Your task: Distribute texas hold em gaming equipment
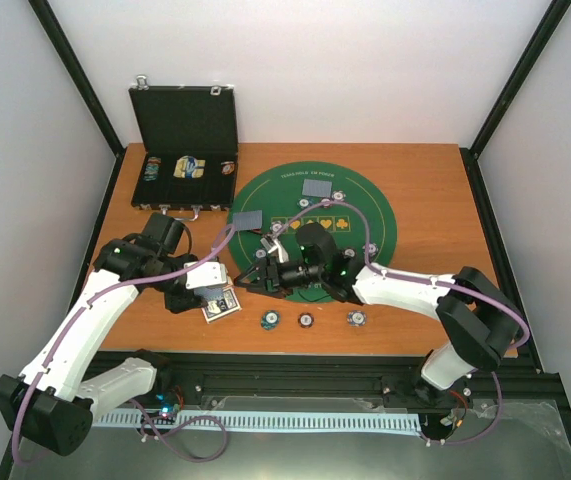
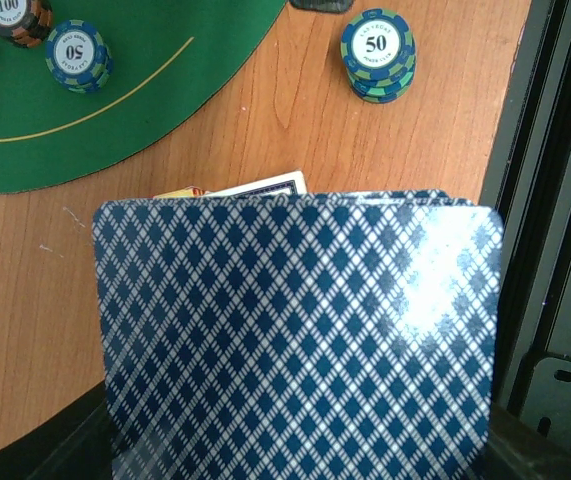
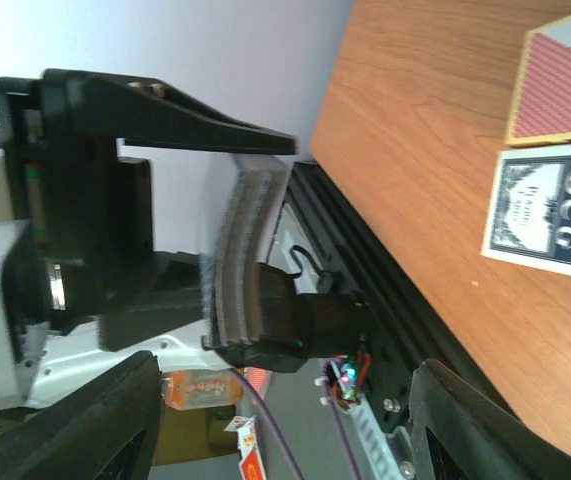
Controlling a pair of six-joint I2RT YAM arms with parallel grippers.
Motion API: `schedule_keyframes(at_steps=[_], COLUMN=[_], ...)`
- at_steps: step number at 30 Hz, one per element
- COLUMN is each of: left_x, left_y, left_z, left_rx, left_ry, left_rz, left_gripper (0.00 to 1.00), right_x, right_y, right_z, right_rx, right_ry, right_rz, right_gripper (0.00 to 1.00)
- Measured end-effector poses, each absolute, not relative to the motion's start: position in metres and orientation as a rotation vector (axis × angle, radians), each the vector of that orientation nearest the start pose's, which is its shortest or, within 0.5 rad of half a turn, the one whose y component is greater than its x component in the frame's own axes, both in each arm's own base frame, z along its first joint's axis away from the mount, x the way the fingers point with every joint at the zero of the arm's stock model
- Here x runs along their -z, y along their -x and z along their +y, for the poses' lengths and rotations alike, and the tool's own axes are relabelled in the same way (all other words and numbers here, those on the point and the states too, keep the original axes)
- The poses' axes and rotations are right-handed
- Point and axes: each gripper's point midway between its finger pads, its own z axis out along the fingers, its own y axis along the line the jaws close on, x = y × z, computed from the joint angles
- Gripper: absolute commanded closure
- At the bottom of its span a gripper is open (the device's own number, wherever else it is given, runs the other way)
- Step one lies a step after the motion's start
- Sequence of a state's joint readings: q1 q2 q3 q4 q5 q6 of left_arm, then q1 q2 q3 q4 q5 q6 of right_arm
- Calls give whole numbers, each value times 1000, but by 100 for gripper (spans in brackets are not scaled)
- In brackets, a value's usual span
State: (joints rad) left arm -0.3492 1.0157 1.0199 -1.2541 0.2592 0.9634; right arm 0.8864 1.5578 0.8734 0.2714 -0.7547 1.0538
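Left claw (image 1: 208, 291) is clamped on the deck of cards (image 2: 295, 340), above the worktop (image 1: 425, 180) near its front edge, just off the green mat (image 1: 275, 190). Right claw (image 1: 256, 277) gapes wide and empty, facing it. Dealing looks to be the step in hand; next, pinch off one card only. The backs are glossy blue lattice and the stack is bowed.

A slightly bowed deck of blue diamond-backed cards (image 2: 295, 340) is clamped above the wooden tabletop (image 1: 425, 190); two single cards (image 1: 318, 187) lie face down on the green mat (image 1: 365, 215) among striped chips (image 1: 337, 197), three more chip stacks (image 1: 306, 320) lined up on bare wood
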Motion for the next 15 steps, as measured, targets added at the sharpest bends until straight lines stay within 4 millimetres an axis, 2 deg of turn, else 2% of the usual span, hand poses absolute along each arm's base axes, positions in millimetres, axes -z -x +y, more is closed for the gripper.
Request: schedule_keyframes(at_steps=[4,15], left_x=[-171,-171], left_y=[-174,-174], left_z=[-111,-111], left_rx=[209,214], left_ry=[-1723,-1720], left_rz=[2146,2150], left_gripper=[83,83], right_x=[-198,-189], right_y=[-171,-171], right_z=[420,447], right_rx=[-1884,-1934], right_ry=[451,449], right_rz=[2394,2409], right_gripper=[35,37])
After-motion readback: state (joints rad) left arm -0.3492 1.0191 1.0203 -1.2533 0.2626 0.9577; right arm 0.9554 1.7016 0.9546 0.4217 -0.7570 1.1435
